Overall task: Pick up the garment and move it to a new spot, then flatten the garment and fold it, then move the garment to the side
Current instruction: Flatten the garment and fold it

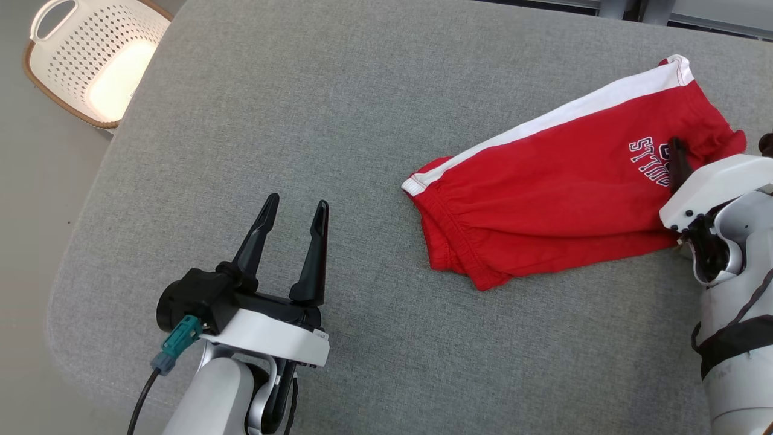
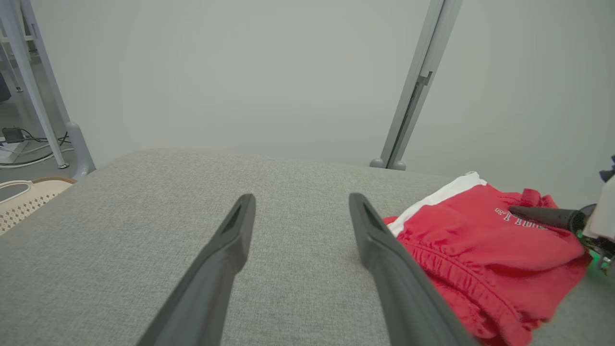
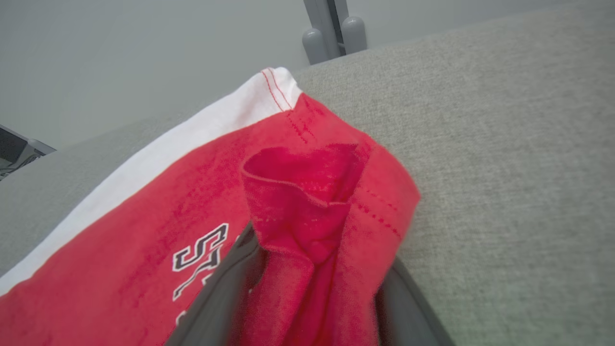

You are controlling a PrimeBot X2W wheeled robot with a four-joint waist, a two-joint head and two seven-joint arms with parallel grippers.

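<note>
Right wrist view puts the right gripper (image 3: 317, 269) at the hem end of the red shorts (image 3: 144, 230), its two dark fingers (image 3: 226, 283) standing either side of a bunched-up fold of cloth. Whether they already pinch that fold cannot be told.

The head view has the shorts lying doubled over and fairly smooth on the right part of the grey table (image 1: 302, 90). The left gripper (image 1: 298, 202) hovers well apart from them, open and empty.

Since the shorts already look folded, this is probably a further folding step. The next move calls for a firm closing on the fold, then a low, even lift and turn so the layers stay together.
</note>
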